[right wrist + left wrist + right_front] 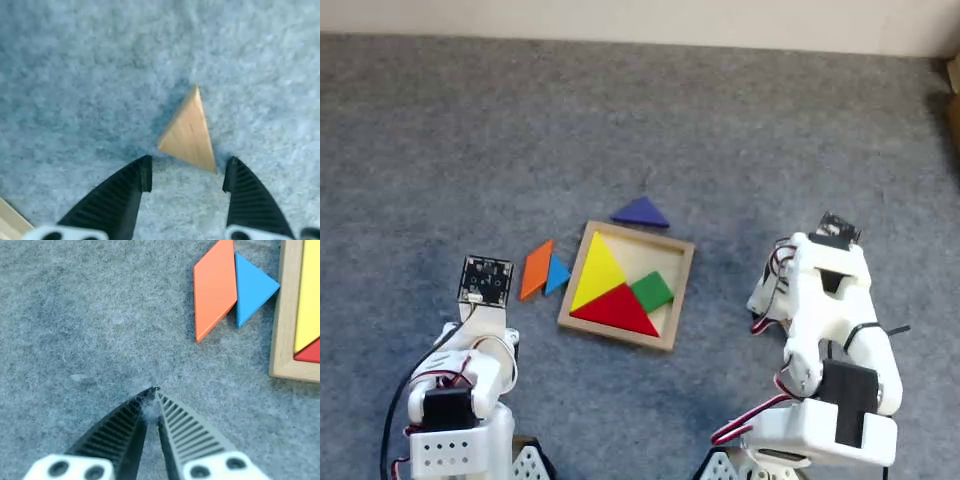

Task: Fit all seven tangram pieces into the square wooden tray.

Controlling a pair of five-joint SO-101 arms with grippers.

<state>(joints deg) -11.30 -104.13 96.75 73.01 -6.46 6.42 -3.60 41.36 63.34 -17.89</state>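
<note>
The square wooden tray (678, 296) lies mid-table with a yellow triangle (599, 268), a red triangle (618, 308) and a green square (651, 290) in it. An orange parallelogram (536, 268) and a light blue triangle (557, 273) touch each other just left of the tray, also seen as orange parallelogram (215, 287) and blue triangle (252, 287). A dark blue triangle (641, 211) lies behind the tray. A plain wooden triangle (189, 132) lies on the carpet right in front of my open right gripper (186, 177). My left gripper (152, 395) is shut, empty, over bare carpet.
Grey carpet covers the table. The left arm (470, 370) stands at the front left and the right arm (825, 330) at the front right of the tray. The tray corner (290, 335) lies to one side of the left gripper.
</note>
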